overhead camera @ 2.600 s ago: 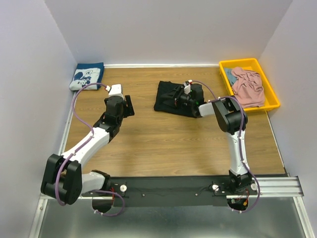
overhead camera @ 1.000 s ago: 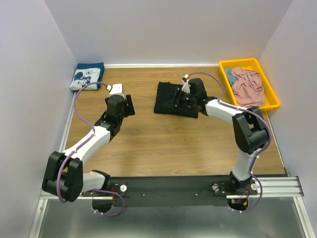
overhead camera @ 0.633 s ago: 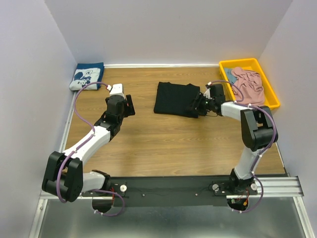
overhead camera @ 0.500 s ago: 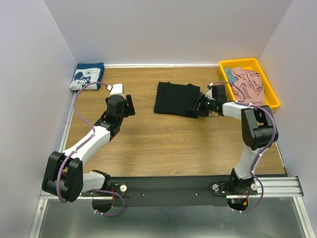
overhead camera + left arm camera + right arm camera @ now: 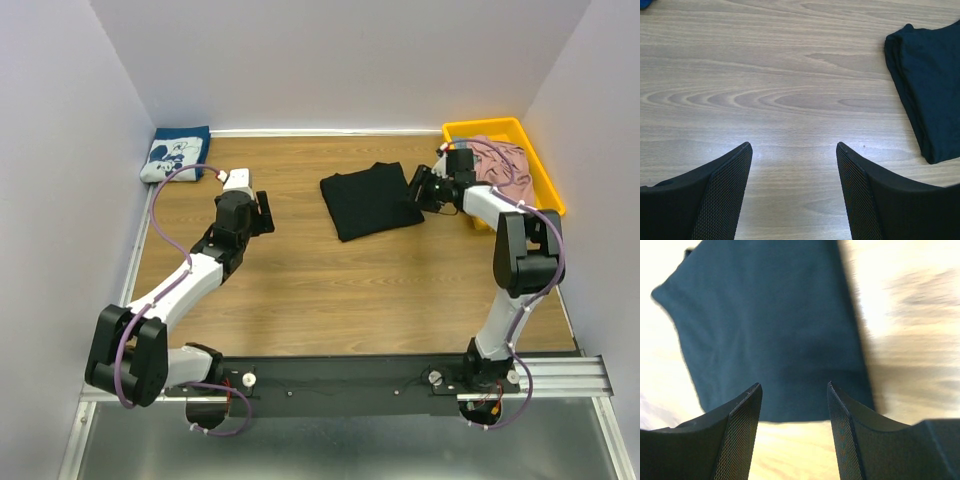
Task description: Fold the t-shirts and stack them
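Note:
The black t-shirt (image 5: 371,200) lies folded flat on the table's middle, turned at an angle; it also shows in the left wrist view (image 5: 932,90) and the right wrist view (image 5: 770,330). My right gripper (image 5: 418,186) is open and empty just right of the shirt's right edge (image 5: 794,390). My left gripper (image 5: 262,212) is open and empty over bare wood to the shirt's left (image 5: 794,150). The folded navy t-shirt with the white mouse print (image 5: 177,153) sits in the far left corner. The pink t-shirt (image 5: 505,172) lies crumpled in the yellow bin.
The yellow bin (image 5: 550,190) stands at the far right, close behind my right wrist, with a bit of blue cloth (image 5: 464,152) under the pink shirt. Walls enclose the table on the left, back and right.
The right gripper let go of the black shirt and drew back right toward the bin. The black shirt now lies flatter and rotated. The left arm has not moved.

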`<state>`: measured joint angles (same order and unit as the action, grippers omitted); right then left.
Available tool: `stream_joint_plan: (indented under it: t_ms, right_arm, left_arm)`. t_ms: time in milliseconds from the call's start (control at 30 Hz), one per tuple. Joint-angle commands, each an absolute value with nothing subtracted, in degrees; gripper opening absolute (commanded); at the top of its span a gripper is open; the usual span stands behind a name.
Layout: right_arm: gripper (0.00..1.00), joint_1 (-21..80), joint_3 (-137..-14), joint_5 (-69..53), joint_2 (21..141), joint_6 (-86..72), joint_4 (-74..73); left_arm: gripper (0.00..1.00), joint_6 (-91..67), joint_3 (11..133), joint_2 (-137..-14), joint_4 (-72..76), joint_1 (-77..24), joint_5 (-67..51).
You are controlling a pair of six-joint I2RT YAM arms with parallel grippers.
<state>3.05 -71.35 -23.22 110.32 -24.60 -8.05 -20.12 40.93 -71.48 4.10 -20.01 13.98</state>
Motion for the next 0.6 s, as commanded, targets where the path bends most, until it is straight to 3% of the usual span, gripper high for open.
stream_joint_plan:
  t_ms: [0,300,567]
  right_arm:
    - [0.62,9.6,-73.4,-18.3,103.9,-19.6,-14.0]
    - [0.62,29.2,-75.7,-0.5,103.0,-14.2,-18.7]
    - [0.62,36.0,-82.9,8.0,110.1,-10.1,-22.9]
  left_arm:
    - [0.76,-20.0,43.2,-72.4,4.7,-20.1,12.9]
    - [0.77,-20.7,44.3,-75.9,3.5,-20.0,11.9]
    - [0.81,-20.5,44.6,-76.6,3.3,-19.4,11.4]
